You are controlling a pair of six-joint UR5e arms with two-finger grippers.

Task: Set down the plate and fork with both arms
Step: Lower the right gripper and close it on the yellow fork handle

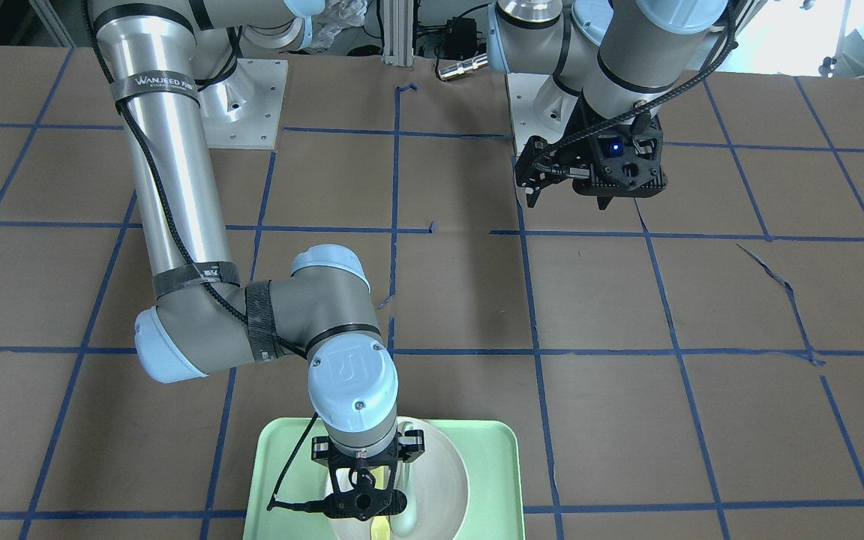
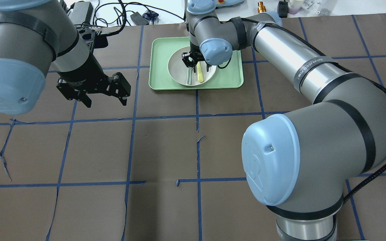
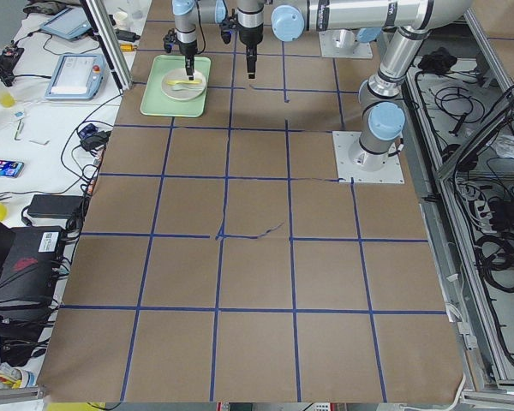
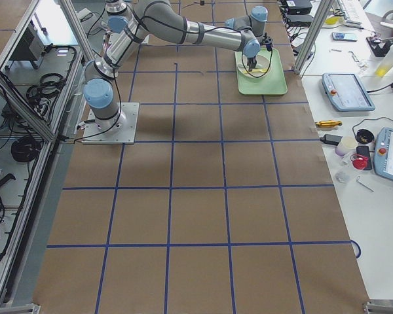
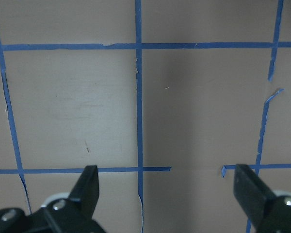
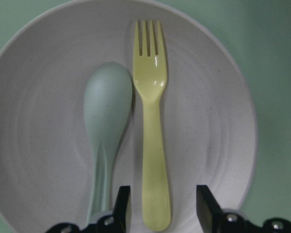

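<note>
Lying in plate (image 6: 39, 145) on green tray (image 2: 233, 77): fork (image 6: 153, 121), beside spoon (image 6: 106, 111). Right pincer (image 6: 164, 211) open, straddling fork handle. Left pincer (image 5: 167, 194) open above bench (image 5: 63, 107), well apart.

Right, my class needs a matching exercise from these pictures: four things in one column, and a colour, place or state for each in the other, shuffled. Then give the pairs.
Column one
1. fork
2. spoon
3. plate
4. left claw

Column two
A. off-white, sits on the mint-green tray
B. open, above the brown table, away from the tray
C. yellow, lies in the plate
D. pale grey-green, lies in the plate

Pairs: 1-C; 2-D; 3-A; 4-B
</note>
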